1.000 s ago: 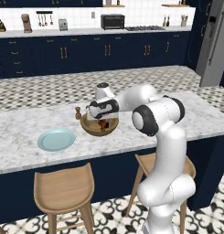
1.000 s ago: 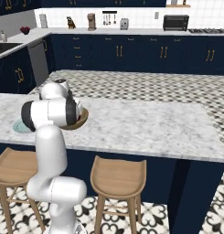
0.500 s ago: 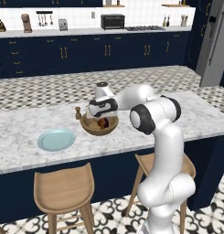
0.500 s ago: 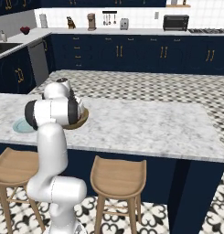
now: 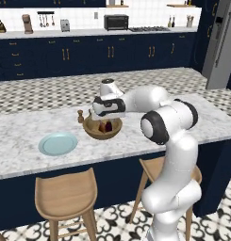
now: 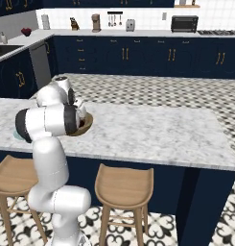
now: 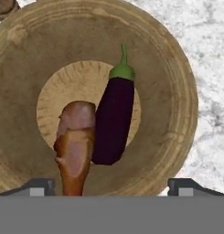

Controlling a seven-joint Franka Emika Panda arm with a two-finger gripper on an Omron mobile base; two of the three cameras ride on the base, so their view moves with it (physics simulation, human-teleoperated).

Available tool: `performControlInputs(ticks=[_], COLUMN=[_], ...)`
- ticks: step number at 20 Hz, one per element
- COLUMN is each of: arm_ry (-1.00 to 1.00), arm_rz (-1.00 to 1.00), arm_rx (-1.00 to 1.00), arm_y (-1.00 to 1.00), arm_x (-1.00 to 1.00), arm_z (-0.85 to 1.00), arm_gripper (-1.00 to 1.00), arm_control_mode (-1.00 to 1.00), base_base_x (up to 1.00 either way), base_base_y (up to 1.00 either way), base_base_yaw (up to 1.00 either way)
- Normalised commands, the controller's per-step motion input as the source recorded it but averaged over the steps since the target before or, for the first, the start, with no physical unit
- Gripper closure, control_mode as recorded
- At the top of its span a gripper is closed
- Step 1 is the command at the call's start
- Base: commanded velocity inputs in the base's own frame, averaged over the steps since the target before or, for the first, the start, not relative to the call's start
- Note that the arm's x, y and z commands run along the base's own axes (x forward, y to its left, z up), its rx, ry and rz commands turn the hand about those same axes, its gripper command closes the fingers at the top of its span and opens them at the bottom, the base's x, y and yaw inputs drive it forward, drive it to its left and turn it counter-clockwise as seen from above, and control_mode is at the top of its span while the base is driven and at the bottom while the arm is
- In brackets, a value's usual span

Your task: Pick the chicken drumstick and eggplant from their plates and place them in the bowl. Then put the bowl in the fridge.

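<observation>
The wooden bowl [image 7: 177, 91] lies right under my gripper [image 7: 111, 187] in the hand view. The dark purple eggplant [image 7: 114, 121] and the reddish-brown chicken drumstick [image 7: 77, 146] lie side by side on its bottom. My fingertips [image 7: 38, 186] stand wide apart, touching neither; the gripper is open. From the left base view the gripper [image 5: 106, 118] hangs just above the bowl [image 5: 103, 129] on the marble island. The pale blue plate [image 5: 58, 143] lies bare to the bowl's left. The fridge [image 5: 220, 42] stands at the far right.
A small brown shaker [image 5: 80, 116] stands just left of the bowl. Wooden stools [image 5: 65, 197] are tucked under the island's [image 6: 152, 129] near edge. In the right base view my arm covers most of the bowl [image 6: 84, 126].
The jaws have spread apart over the bowl. The hand has stayed above it, shifting only slightly.
</observation>
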Motion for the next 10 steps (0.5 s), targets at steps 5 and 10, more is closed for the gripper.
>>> performControlInputs(ticks=[5, 10], arm_ry=[-0.02, -0.03], arm_rz=[0.0, -0.07], arm_rx=[0.02, 0.01], arm_y=[-0.47, -0.4], arm_x=[-0.98, 0.13], arm_z=[0.28, -0.07], arm_gripper=[-1.0, -1.0], arm_control_mode=[-1.0, -1.0], base_base_x=[0.0, 0.0], base_base_y=[0.0, 0.0], base_base_yaw=[0.0, 0.0])
